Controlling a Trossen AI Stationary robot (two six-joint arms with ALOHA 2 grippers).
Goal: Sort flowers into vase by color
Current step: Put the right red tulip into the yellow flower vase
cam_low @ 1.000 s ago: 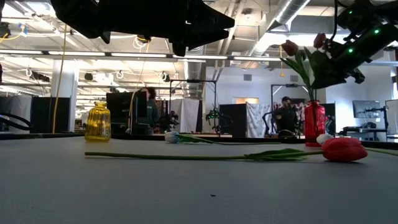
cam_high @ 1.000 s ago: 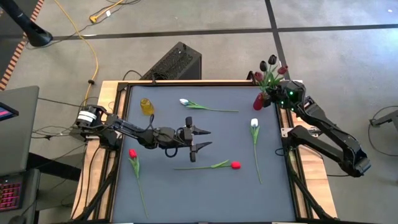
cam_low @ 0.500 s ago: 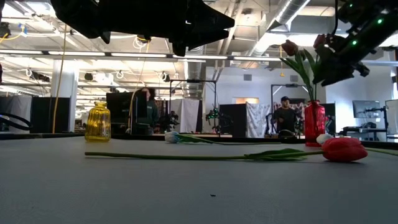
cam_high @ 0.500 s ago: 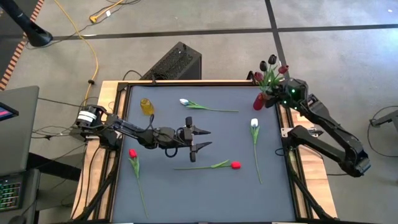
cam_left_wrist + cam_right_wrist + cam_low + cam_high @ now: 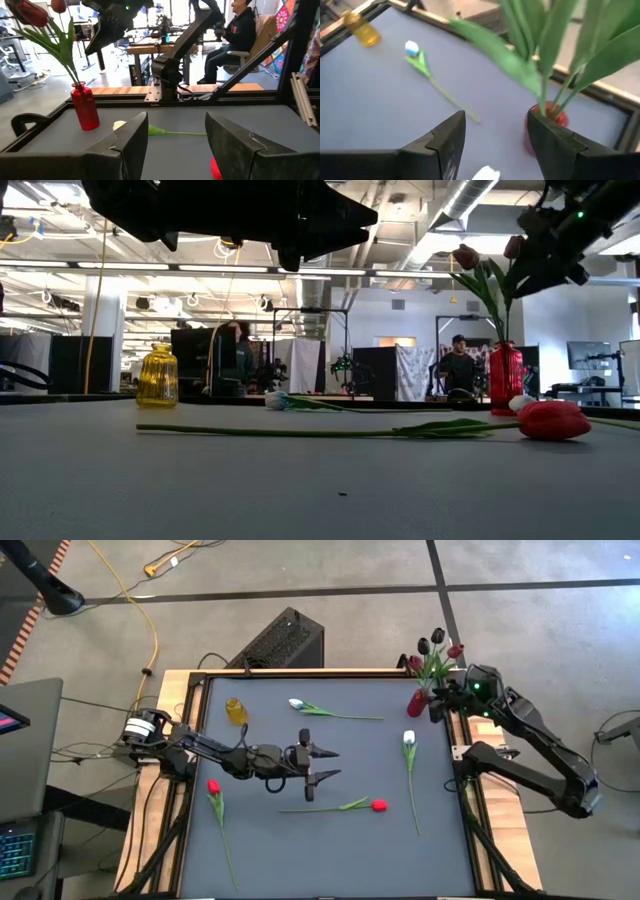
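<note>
Flowers, artificial tulips on thin green stems, listed by view.

High view: dark maroon tulips (image 5: 437, 639) stand in a small red glass vase (image 5: 417, 702) at the table's far right corner. A small yellow glass vase (image 5: 236, 711) at the far left holds nothing. Four stems lie loose on the grey table (image 5: 330, 850): a white tulip near the yellow vase (image 5: 297, 704), a second white tulip toward the right side (image 5: 409, 738), a red tulip near the left edge (image 5: 213, 786), a red tulip near the table's middle (image 5: 379, 806). The left gripper (image 5: 322, 767) hovers over the middle, fingers spread, empty. The right gripper (image 5: 441, 700) sits just beside the red vase.

Low view: the middle red tulip (image 5: 553, 420) lies flat in front; red vase (image 5: 505, 377) with its upright stems and yellow vase (image 5: 157, 376) stand behind.

Left wrist view: fingers apart, nothing between them; red vase (image 5: 84, 106) and a white bud (image 5: 119, 125) lie ahead.

Right wrist view: fingers parted, clear of the green leaves (image 5: 540, 55) rising from the red vase (image 5: 555, 117); nothing gripped.

Progress, as judged: the dark group looks placed; four stems remain to be sorted, so the task is perhaps under halfway.
</note>
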